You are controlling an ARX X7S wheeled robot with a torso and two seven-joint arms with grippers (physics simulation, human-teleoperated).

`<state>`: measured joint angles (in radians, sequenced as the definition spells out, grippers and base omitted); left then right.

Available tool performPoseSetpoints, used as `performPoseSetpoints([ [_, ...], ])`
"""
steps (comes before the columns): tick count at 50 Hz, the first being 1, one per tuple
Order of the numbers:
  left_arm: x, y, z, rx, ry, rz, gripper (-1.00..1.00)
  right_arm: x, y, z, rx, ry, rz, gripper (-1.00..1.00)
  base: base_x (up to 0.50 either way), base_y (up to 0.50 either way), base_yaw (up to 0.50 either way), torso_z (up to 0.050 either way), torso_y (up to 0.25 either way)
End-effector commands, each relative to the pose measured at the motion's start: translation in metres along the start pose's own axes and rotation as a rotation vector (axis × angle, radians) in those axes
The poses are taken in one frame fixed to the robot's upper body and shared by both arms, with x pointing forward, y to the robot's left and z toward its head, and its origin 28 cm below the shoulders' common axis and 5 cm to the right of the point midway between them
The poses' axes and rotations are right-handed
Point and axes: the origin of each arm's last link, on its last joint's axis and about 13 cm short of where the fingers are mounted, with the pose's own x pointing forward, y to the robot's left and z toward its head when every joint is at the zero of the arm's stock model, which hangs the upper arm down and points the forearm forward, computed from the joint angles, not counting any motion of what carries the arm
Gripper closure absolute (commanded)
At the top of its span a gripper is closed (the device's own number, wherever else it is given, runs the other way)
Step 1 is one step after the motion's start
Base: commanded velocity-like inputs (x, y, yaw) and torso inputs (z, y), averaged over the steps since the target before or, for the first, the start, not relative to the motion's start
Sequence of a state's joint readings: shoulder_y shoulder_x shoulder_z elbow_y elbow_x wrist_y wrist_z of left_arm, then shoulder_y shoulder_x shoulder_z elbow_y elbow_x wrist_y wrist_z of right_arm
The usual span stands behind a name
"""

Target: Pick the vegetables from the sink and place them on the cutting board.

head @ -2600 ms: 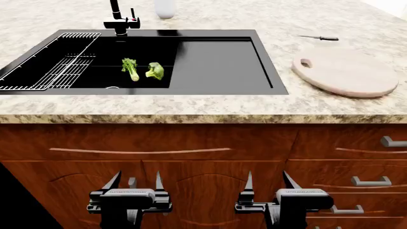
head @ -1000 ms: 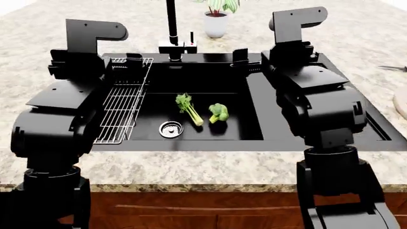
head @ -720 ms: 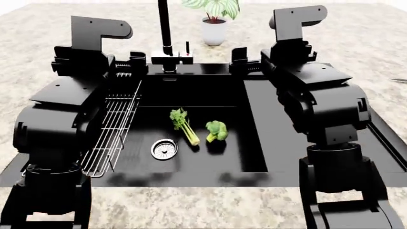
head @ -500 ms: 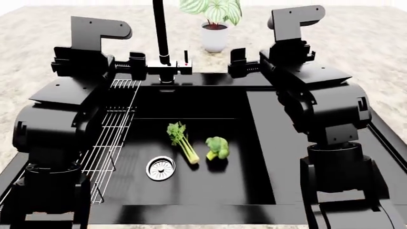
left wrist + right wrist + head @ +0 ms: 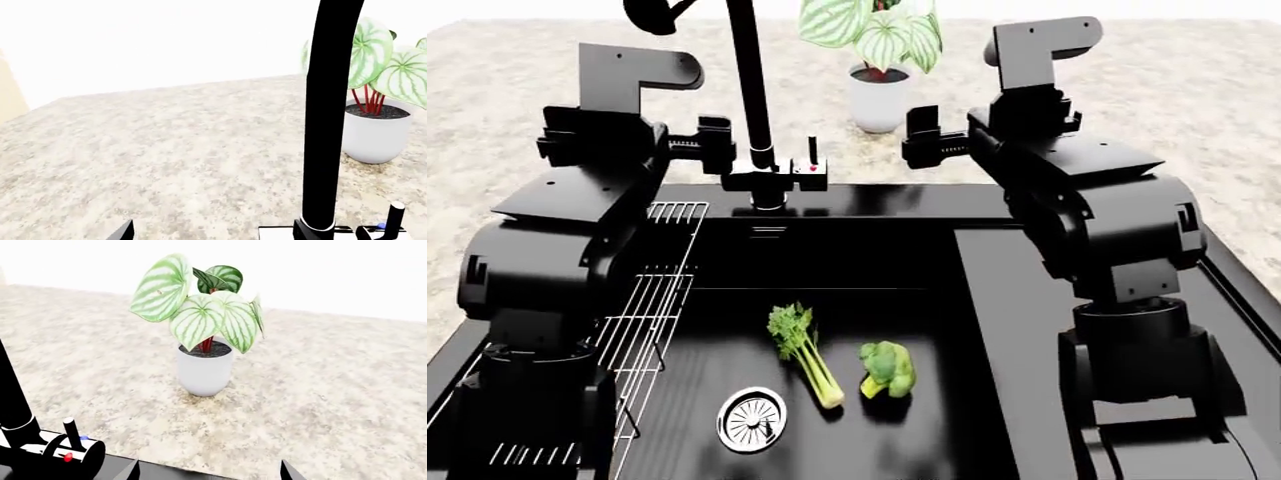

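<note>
Both end effectors are raised at the sink's far rim, our left end effector (image 5: 723, 143) just beside the faucet (image 5: 747, 90) and our right end effector (image 5: 924, 140) facing the plant (image 5: 877, 60). We hold nothing. The right one's finger tips (image 5: 130, 471) stand wide apart in its wrist view; of the left we see both tips too, also wide apart. Well below and behind both, the celery (image 5: 801, 355) and broccoli (image 5: 888, 369) lie side by side on the sink (image 5: 1001, 290) floor near the drain (image 5: 751, 418). We judge the task barely begun: both vegetables remain to be lifted, and the board is out of sight.
</note>
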<state>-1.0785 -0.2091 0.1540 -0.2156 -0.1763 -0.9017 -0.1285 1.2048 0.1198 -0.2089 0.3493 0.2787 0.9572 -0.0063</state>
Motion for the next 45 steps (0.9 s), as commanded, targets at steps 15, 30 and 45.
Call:
performPoseSetpoints([
  [15,-0.048,-0.034,0.000,0.260,0.129,-0.686,-1.00,-0.057,-0.014,0.014,-0.421,0.187,0.232,-1.00,0.00,0.00,0.00,0.000,0.000],
  [30,-0.076,-0.036,0.017,0.524,0.135,-0.787,-1.00,-0.107,-0.042,0.060,-0.480,0.111,0.049,-1.00,0.00,0.00,0.00,0.000,-0.193],
  [45,-0.068,-0.072,-0.002,0.659,0.186,-0.938,-1.00,-0.118,-0.040,0.077,-0.462,0.023,0.018,-1.00,0.00,0.00,0.00,0.000,-0.051],
])
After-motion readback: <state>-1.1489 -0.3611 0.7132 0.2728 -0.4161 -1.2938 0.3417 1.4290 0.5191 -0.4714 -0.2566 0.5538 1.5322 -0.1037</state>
